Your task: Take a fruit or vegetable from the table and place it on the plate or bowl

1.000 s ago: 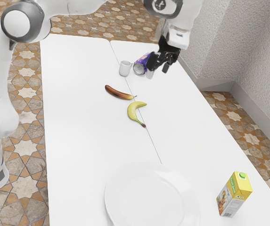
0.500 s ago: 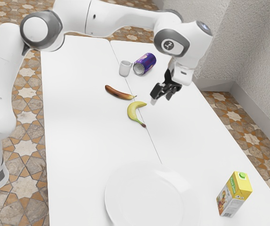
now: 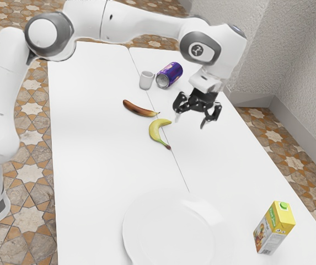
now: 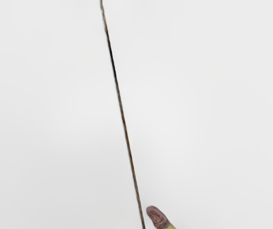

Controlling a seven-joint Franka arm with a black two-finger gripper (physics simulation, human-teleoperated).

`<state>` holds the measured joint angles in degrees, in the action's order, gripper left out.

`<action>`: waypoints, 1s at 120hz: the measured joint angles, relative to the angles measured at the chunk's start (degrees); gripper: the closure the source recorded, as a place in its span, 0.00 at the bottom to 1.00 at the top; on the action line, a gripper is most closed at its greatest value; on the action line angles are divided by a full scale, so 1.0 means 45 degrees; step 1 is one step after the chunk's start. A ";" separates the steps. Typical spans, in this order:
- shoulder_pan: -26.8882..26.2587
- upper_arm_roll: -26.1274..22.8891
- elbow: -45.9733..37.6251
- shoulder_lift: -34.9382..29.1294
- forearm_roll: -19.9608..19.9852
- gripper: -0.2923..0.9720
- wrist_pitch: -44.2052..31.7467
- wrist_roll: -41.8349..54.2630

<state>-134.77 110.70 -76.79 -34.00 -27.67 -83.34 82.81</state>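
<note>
**Exterior view:** The black gripper (image 3: 191, 119) hangs over the white table (image 3: 91, 165), fingers spread wide and holding nothing. The yellow banana (image 3: 158, 131) lies on the table near it, at about eight o'clock from the gripper and just beside the table's seam (image 3: 180, 171). The fruit is curved, its long axis running roughly from one o'clock to five o'clock, upper end nearest the fingers. A brown banana (image 3: 138, 109) lies farther off at ten o'clock. The plate (image 3: 146, 243) sits well apart at six o'clock.

**Wrist view:** One brownish end of the yellow banana (image 4: 158, 217) pokes in just beside the seam (image 4: 122, 114). The hand likely sits off the fruit and must shift toward it, then close across its narrow width.
</note>
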 joint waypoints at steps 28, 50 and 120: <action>-0.0289 -0.0642 0.0134 0.0155 0.0354 0.23 -0.1426 0.2354; 0.0724 -0.0855 0.0130 0.0266 0.0157 0.23 -0.0561 0.3645; 0.6440 -0.3617 -0.3140 0.0362 -0.1075 0.23 0.0368 0.4222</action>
<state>-105.79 94.42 -90.92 -32.37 -32.50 -81.69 101.81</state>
